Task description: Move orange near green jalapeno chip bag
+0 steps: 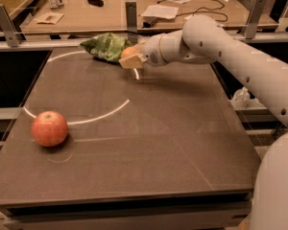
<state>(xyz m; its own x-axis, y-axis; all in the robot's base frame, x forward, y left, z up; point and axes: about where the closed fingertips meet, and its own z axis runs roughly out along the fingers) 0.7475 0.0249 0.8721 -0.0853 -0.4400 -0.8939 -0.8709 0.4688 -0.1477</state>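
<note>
The orange (129, 52) is small and round and sits between the fingers of my gripper (131, 57), held just above the table at the far middle. The gripper is shut on it. The green jalapeno chip bag (105, 46) is wrinkly green foil and lies at the table's far edge, directly left of the orange and nearly touching it. My white arm (216, 47) reaches in from the right.
A larger red-pink apple (49, 128) rests at the near left of the dark table (149, 147). A white arc is marked on the tabletop. A metal rail and a desk with papers and cables stand behind the table. A plastic bottle stands to the right.
</note>
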